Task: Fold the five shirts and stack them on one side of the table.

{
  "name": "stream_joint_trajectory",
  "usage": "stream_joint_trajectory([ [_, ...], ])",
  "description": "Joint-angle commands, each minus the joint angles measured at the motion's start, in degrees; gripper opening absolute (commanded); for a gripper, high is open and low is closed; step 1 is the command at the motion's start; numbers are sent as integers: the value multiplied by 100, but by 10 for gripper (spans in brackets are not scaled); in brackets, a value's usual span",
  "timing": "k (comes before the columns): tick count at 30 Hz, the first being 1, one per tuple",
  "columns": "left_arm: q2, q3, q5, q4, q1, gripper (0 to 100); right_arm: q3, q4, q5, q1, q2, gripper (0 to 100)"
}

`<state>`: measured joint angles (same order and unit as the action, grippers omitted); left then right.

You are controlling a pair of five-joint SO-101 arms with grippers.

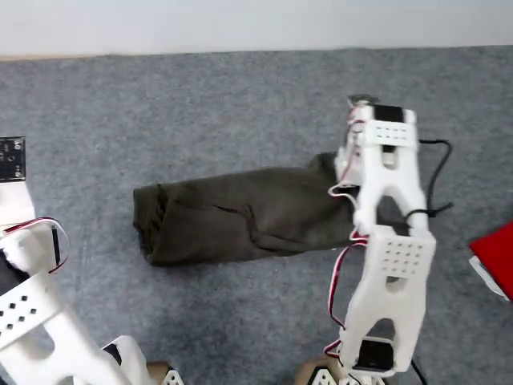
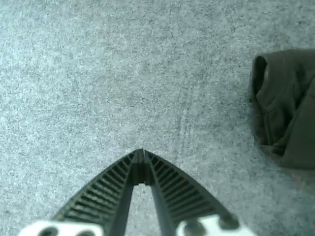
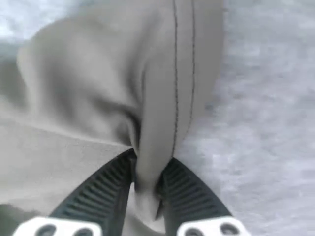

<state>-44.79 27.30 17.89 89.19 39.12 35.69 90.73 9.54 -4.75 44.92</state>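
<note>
A dark olive shirt [image 1: 240, 215] lies folded into a long band across the middle of the grey table. My right gripper [image 3: 146, 191] is shut on a stitched fold of the shirt [image 3: 162, 113] at its right end, where the white right arm [image 1: 390, 208] stands over the cloth. My left gripper [image 2: 143, 167] is shut with nothing in it, hovering over bare table to the left of the shirt's left end [image 2: 285, 108]. The left arm [image 1: 32, 305] is at the table's front left corner.
A red cloth [image 1: 498, 257] lies at the right edge of the table. A small dark circuit board [image 1: 11, 158] sits at the left edge. The grey table surface [image 1: 200, 104] stretches open behind and in front of the shirt.
</note>
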Motion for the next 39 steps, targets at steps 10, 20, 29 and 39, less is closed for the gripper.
stream_joint_trajectory([
  [10, -123, -110, 35, 18, -18, 5, 149, 4, 1169, -1543, -497, 10],
  [20, -141, 145, 35, -9, -18, 4, 229, 884, 1354, -708, -1209, 10],
  [29, -158, 154, 44, -97, -18, 4, 220, 1182, 1327, 1042, -1815, 10],
  [39, -167, 154, 44, -97, -18, 4, 229, 945, 1319, 2738, -1798, 10],
])
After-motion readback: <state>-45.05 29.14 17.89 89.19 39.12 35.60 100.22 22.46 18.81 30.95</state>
